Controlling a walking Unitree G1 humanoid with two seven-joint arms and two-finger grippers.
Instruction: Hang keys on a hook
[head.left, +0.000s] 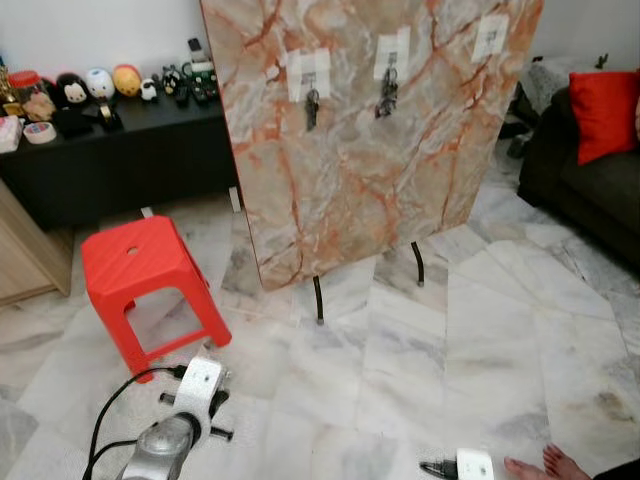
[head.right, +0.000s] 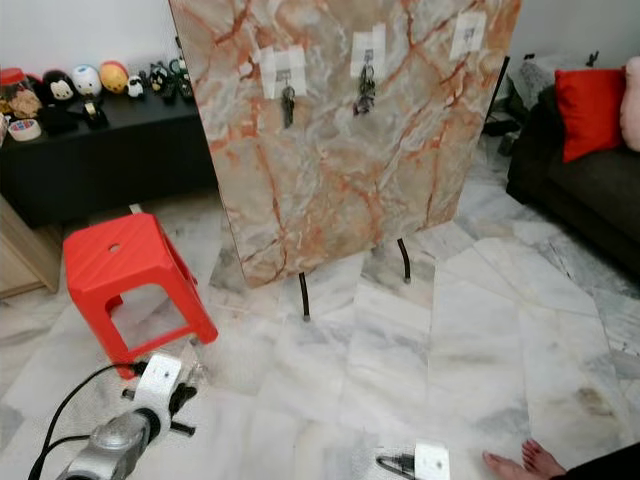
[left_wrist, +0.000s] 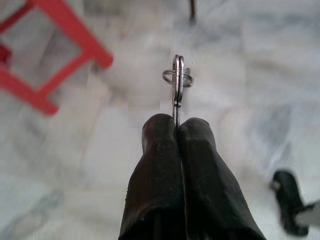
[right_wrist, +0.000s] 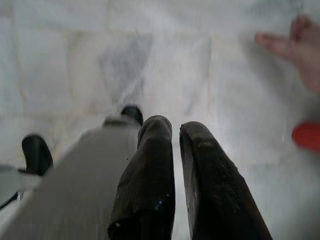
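The keys stick out beyond the pinched tips of the left tool, which grips them low over the marble floor. Ahead stands the marble board, an empty hook at its upper right; the red stool sits beside the left tool. The right tool hangs with fingers slightly parted, gripping nothing.

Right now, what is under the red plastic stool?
Under the red plastic stool, between its legs, bare pale marble floor is visible. The stool's open side shows the floor beneath it, and I can see nothing lying there.

Three hooks on one marble board, two hung key bunches, one red stool
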